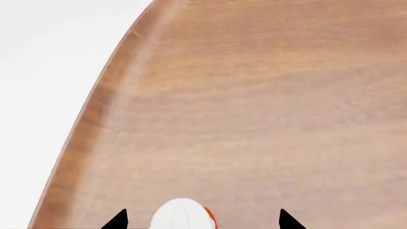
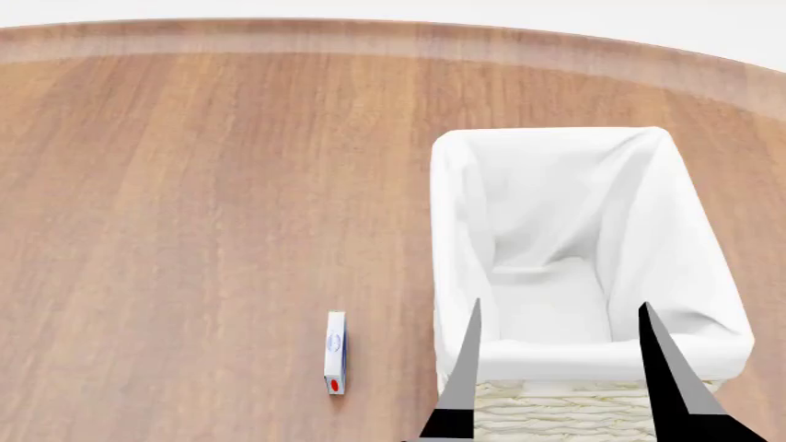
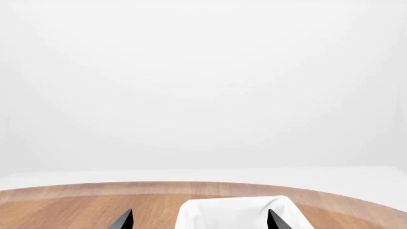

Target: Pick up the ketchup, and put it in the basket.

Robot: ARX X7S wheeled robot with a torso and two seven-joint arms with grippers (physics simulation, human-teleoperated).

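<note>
In the left wrist view only the white cap and a sliver of the orange-red body of the ketchup [image 1: 181,214] show. It sits between the two black fingertips of my left gripper [image 1: 203,220], which stand wide apart and clear of it, so the gripper is open. The ketchup and left gripper are out of the head view. The basket [image 2: 448,230], wicker with a white cloth liner, stands at the right of the table. My right gripper [image 2: 559,308] hangs open over its near end. In the right wrist view, the basket [image 3: 232,212] shows between the open right gripper [image 3: 199,215] tips.
A small white box [image 2: 334,366] with blue and red marks lies on the wooden table [image 2: 184,230] left of the basket. The table's rounded edge [image 1: 95,105] curves past the ketchup, with white floor beyond it.
</note>
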